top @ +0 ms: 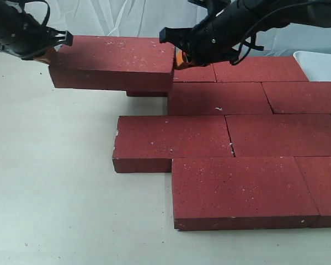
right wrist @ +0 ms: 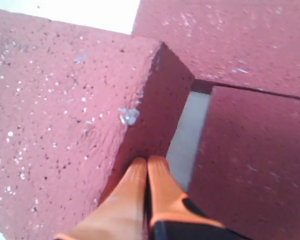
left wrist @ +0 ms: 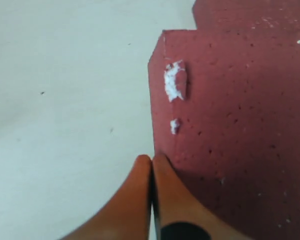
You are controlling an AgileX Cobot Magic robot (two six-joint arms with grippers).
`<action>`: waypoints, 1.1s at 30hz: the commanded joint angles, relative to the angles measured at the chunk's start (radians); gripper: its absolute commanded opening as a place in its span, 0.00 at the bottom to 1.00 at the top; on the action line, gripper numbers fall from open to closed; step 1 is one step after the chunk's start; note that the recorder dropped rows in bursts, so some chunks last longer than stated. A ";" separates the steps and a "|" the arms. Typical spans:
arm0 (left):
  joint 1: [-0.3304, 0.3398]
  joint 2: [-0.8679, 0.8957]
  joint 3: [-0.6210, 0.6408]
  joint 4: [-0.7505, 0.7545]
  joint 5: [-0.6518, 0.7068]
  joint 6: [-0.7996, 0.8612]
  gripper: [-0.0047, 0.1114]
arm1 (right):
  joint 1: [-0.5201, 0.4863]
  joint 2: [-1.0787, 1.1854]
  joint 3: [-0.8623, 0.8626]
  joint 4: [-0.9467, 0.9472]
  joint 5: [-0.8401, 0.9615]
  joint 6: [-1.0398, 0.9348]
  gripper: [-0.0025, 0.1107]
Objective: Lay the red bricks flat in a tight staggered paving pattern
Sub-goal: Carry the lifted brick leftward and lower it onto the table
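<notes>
The left pincer (left wrist: 151, 160) has its 2 orange fingers (left wrist: 132, 200) pressed together, with the tips against one short end of the raised brick (top: 113, 58). The right pincer (right wrist: 147, 162) is likewise closed on nothing, its fingers side by side and its tips against the opposite short end, so the raised brick lies pinned between the 2 arms. Its top stands higher than the bricks beside it; whether its underside clears the counter (top: 55, 182) I cannot tell. White chips (left wrist: 172, 82) mark the raised brick near the left pincer's tips. Just past the right pincer's end, across a narrow gap of bare counter, lie the paved bricks (top: 220, 99). There are at least 8, flat and touching, in 4 staggered rows running from the raised brick toward the camera.
</notes>
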 commanded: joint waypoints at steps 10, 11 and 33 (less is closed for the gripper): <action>0.153 -0.042 0.157 -0.102 -0.072 0.003 0.04 | 0.169 0.217 -0.332 0.094 0.052 0.066 0.01; 0.161 -0.042 0.167 -0.097 -0.090 0.003 0.04 | 0.177 0.241 -0.354 0.096 0.057 0.067 0.01; 0.211 0.097 0.196 -0.022 -0.259 0.003 0.04 | 0.212 0.508 -0.512 0.096 0.039 0.095 0.01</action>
